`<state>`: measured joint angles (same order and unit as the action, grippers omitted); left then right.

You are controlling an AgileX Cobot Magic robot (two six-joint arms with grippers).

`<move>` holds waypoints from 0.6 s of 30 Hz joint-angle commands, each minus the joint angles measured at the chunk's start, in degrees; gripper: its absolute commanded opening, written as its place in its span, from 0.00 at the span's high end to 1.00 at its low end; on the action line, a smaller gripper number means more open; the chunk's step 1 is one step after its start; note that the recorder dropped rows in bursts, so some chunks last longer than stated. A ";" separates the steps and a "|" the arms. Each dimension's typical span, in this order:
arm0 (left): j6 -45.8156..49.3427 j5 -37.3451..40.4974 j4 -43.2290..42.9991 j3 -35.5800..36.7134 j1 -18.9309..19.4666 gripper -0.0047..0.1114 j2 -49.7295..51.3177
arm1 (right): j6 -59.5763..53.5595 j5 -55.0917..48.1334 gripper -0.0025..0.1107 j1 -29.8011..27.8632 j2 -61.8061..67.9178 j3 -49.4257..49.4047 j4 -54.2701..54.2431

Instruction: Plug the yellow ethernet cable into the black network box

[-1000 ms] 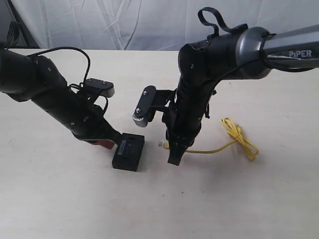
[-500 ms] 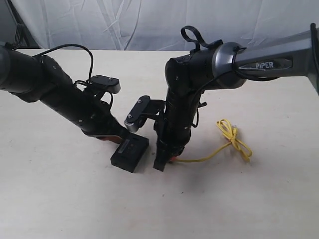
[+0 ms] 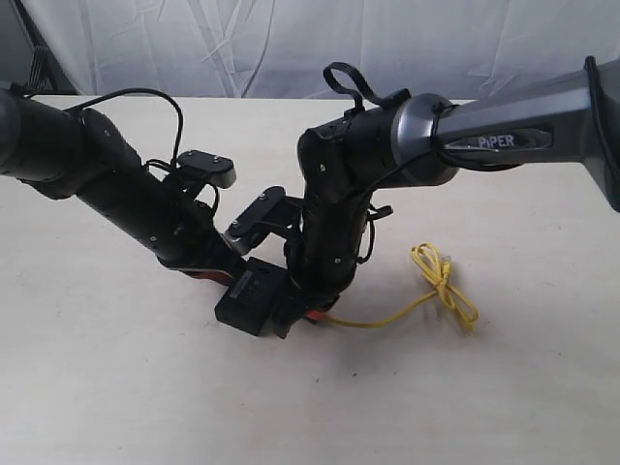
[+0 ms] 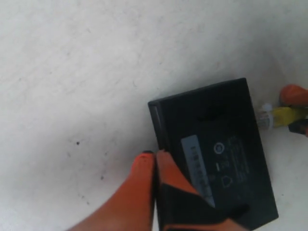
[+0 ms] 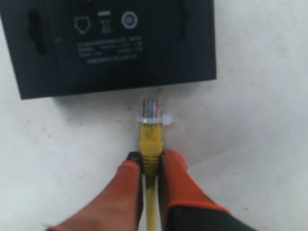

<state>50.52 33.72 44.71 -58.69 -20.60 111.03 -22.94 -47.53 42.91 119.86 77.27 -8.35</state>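
Note:
The black network box [image 3: 250,298] lies flat on the table, label side up. My left gripper [image 3: 229,275] is shut, its orange fingertips [image 4: 144,161] together against the box's [image 4: 216,144] near edge with nothing between them. My right gripper [image 3: 311,313] is shut on the yellow ethernet cable [image 3: 387,316] just behind its plug. In the right wrist view the gripper [image 5: 150,161] pinches the yellow boot, and the clear plug [image 5: 152,108] points at the box's [image 5: 110,38] side wall, a small gap short of it. The cable's knotted bundle [image 3: 443,281] trails to the right.
The pale table [image 3: 116,387] stretches on all sides, with a white curtain [image 3: 242,48] behind it. Both forearms slant low over the table's middle, close together. The right arm's wrist camera [image 3: 258,218] hangs just above the left gripper.
My right gripper has carried the plug leftward to just beside the box, dragging the bundle left. The left gripper and the box shifted slightly right and turned.

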 commanded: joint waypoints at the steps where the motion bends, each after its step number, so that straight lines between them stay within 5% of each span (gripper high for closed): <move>1: -2.32 0.57 1.71 -0.30 0.77 0.96 -0.05 | -0.23 1.69 0.99 0.55 0.39 0.22 -1.18; 18: 21.32 3.22 -6.60 -0.30 1.68 0.96 -0.05 | -7.02 0.31 0.99 0.45 0.39 0.22 1.39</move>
<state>66.97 35.98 40.82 -58.69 -19.14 111.03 -26.80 -45.92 43.26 120.45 77.27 -7.68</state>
